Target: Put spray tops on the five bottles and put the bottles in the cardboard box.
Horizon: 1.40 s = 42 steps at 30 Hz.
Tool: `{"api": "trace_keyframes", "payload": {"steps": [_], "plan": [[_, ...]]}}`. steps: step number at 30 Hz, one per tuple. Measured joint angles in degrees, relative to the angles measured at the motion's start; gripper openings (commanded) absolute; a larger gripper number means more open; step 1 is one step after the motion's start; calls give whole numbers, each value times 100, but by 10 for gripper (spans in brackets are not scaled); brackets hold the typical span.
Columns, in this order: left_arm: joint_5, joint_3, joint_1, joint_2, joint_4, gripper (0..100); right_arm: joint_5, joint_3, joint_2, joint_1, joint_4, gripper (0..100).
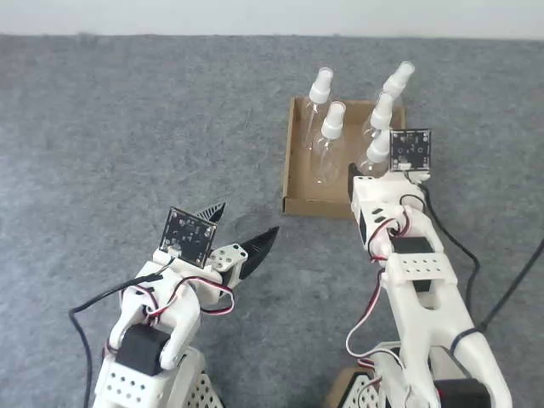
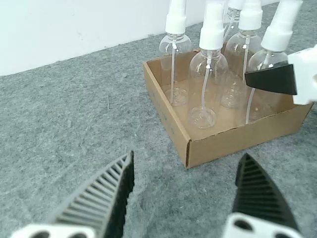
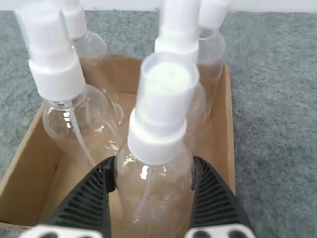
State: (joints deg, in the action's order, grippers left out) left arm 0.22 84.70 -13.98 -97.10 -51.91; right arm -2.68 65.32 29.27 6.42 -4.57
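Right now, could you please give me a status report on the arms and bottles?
Left gripper jaws open, short of cardboard box. Right gripper shut on fifth bottle, in box. Nothing blocking.

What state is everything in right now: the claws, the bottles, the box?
cardboard box: open-topped, holds all five bottles.
left gripper: open, empty.
right gripper: shut on the held bottle.
held bottle: spray top on, upright in the box.
other four bottles: tops on, upright in the box.

Grey felt tabletop (image 1: 127,127), plain white wall (image 1: 255,15) behind
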Motion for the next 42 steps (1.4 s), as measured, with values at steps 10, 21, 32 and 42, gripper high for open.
{"api": "trace_keyframes", "payload": {"steps": [10, 21, 32, 42], "plan": [[0, 0, 0, 0, 0, 302, 0, 70, 0, 18, 105, 6], [0, 0, 0, 0, 0, 302, 0, 132, 0, 9, 105, 6], [0, 0, 0, 0, 0, 302, 0, 132, 0, 53, 105, 6], [0, 0, 0, 0, 0, 302, 0, 132, 0, 176, 105, 7]]}}
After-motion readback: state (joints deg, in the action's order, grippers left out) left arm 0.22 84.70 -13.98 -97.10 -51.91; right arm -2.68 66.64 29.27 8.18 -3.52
